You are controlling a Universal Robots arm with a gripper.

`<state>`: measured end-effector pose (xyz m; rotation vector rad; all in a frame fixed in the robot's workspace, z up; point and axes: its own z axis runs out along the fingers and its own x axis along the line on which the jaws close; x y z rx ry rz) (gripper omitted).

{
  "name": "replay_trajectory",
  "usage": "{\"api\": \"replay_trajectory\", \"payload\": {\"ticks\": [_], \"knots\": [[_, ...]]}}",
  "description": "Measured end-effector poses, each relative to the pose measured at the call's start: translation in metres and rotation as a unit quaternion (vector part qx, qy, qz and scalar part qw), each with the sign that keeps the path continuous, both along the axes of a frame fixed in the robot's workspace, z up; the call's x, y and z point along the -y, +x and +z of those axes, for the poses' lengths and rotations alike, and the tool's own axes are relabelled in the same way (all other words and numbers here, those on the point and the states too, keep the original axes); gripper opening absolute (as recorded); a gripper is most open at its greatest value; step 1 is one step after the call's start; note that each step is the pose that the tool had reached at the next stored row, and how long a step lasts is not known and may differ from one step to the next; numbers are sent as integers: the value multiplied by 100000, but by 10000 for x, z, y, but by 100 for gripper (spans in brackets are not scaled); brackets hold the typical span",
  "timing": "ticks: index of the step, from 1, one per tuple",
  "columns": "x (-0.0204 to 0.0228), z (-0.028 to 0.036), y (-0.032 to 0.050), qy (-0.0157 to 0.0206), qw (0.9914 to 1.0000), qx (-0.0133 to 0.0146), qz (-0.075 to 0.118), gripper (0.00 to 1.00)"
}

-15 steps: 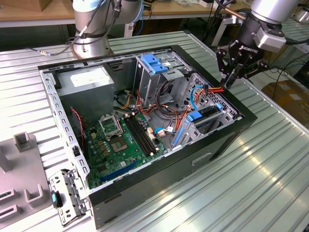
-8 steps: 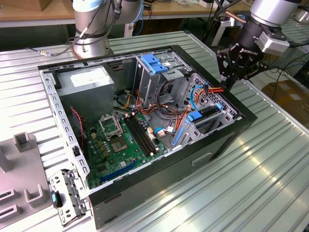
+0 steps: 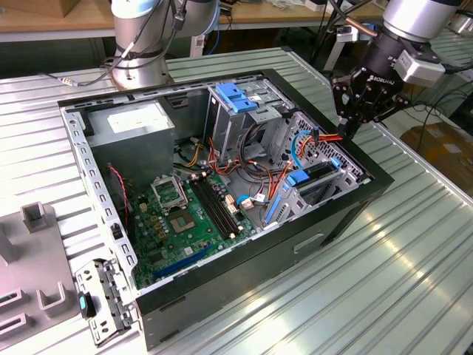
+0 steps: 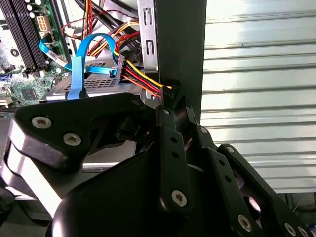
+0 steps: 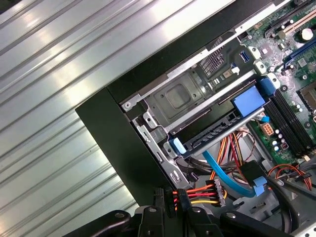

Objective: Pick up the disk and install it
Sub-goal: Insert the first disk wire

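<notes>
Exterior view: gripper (image 3: 353,127) over the computer case (image 3: 222,288) rim, fingertips together on a red-orange cable bundle (image 3: 329,137). Risk: pulling could snag or unseat wiring.

Second wrist view: jaws pinch cable connector (image 4: 165,91).

First wrist view: disk (image 5: 217,129), dark with blue rails, sits in the case's drive bay.

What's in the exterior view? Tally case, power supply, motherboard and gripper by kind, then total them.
Case: 1
Power supply: 1
Motherboard: 1
Gripper: 1
Total: 4
</notes>
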<state>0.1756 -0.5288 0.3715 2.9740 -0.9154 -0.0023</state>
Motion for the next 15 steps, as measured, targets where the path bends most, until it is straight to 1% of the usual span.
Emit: {"api": "replay_trajectory", "payload": {"ticks": [9, 12, 15], "knots": [[0, -1, 0, -2, 100000, 0, 236, 25], [0, -2, 0, -5, 99987, 0, 1597, 25], [0, -4, -1, 1, 99953, 20, 3057, 25]]}}
